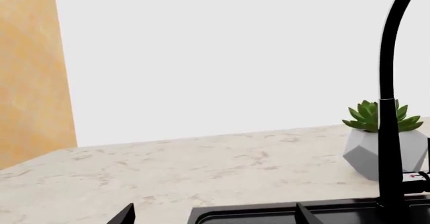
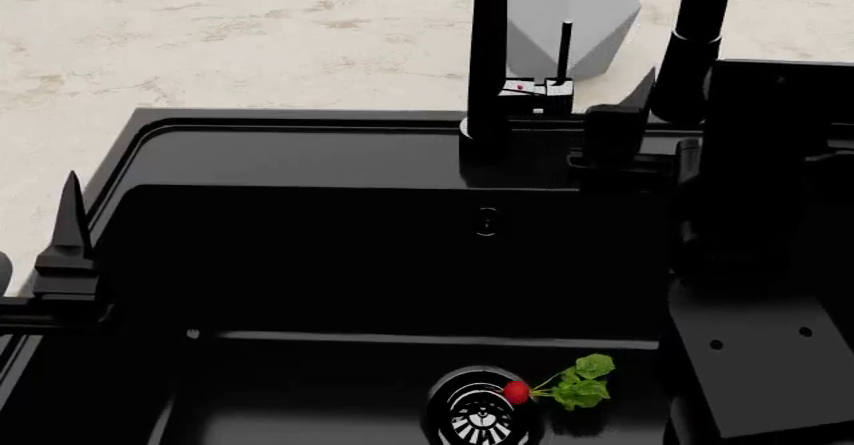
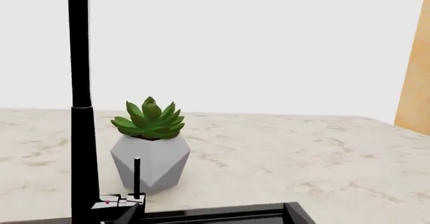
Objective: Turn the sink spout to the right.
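Note:
The sink spout (image 2: 487, 55) is a tall slim black tube rising from the back rim of the black sink (image 2: 267, 120). A chrome-edged side block (image 2: 537, 89) and a thin lever stick (image 2: 565, 50) sit at its right. The spout also shows in the left wrist view (image 1: 389, 133) and in the right wrist view (image 3: 80, 108). My right gripper (image 2: 674, 95) (image 3: 211, 216) is open and empty, just right of the spout, with one fingertip (image 3: 131, 213) near the side block. My left gripper (image 2: 40, 255) (image 1: 215, 219) is open and empty at the sink's left rim (image 1: 269, 211).
A succulent in a white faceted pot (image 2: 567, 15) (image 3: 151, 153) (image 1: 376, 148) stands on the marble counter (image 2: 200, 35) behind the spout. A radish with leaves (image 2: 521, 392) lies by the drain (image 2: 478, 413). An overflow hole (image 2: 487, 222) is in the back wall. An orange panel (image 1: 30, 68) stands far left.

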Motion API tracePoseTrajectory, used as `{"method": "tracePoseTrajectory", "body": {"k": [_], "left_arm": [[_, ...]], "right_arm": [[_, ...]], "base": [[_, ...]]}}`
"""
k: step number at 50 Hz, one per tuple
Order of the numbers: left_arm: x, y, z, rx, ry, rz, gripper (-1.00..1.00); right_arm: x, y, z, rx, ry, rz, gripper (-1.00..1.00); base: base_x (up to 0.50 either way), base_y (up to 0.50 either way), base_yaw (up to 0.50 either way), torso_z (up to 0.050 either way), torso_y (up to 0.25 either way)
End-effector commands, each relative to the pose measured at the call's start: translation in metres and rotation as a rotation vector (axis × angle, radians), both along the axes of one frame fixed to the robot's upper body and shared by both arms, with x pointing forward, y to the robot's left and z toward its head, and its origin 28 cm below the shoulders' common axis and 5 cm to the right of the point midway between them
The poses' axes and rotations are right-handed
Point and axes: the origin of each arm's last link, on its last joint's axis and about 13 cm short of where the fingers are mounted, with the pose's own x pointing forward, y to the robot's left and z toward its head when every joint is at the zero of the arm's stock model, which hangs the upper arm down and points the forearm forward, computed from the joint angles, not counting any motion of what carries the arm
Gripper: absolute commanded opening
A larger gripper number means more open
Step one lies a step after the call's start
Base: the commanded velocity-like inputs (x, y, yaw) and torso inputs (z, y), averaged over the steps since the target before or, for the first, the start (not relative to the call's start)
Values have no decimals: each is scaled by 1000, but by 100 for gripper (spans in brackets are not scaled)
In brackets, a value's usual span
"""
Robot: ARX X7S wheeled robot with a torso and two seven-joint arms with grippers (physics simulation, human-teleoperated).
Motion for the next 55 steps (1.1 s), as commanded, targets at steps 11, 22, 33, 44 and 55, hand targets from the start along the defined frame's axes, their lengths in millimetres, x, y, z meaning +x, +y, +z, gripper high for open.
{"method": "tracePoseTrajectory", "body": {"k": [11,22,33,44,55], "left_arm": [[1,0,0,1,1,1,100],[1,0,-1,4,4,-6,100],[1,0,0,4,8,-7,100],[1,0,-1,6,14,-5,100],[1,-2,0,15,7,5,100]], "right_arm": [[16,-13,7,-19,19,-45,100],[20,-18,8,-16,21,-56,100],[28,-25,10,-18,30,-78,100],[35,-32,6,-10,53,-104,100],[42,-33,5,-7,52,-138,100]], "base": [[0,0,0,0,0],[0,0,0,0,0],[0,0,0,0,0],[1,0,0,0,0],[2,0,3,0,0]]}}
